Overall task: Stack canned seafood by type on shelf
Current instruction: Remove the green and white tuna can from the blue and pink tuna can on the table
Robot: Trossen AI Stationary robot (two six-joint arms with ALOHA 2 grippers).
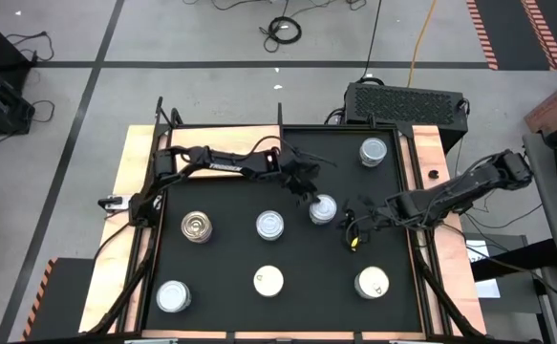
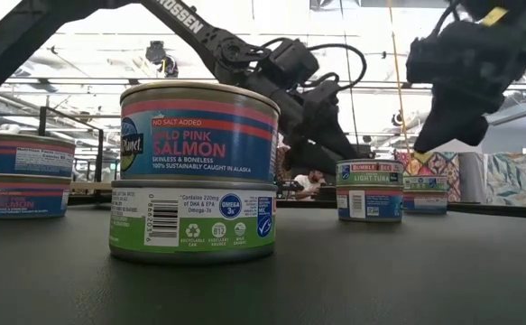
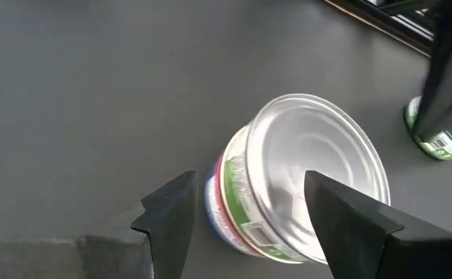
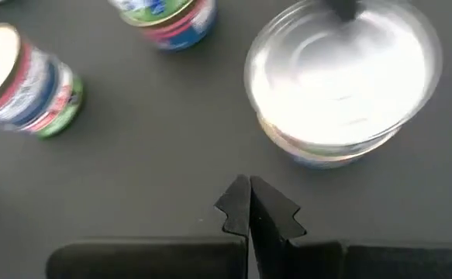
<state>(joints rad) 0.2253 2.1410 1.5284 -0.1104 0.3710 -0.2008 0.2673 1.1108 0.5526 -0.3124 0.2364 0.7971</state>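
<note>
left gripper wide open, straddling two-high stack of short round silver-topped tins, empty | stack upright, axis vertical, on black tabletop | right gripper fully closed, empty, beside stack

In the centre-left of the low view, the top tin of a two-tin stack reads "NO SALT ADDED", "WILD PINK SALMON", "SKINLESS & BONELESS" and "100% SUSTAINABLY CAUGHT IN ALASKA". The lower tin shows "OMEGA 3s" and a barcode. At the left edge, another tin reads "SALMON". Right of centre, a farther tin reads "BUMBLE BEE" and "LIGHT TUNA". The arm along the top carries the letters "ROSSEN".
</note>
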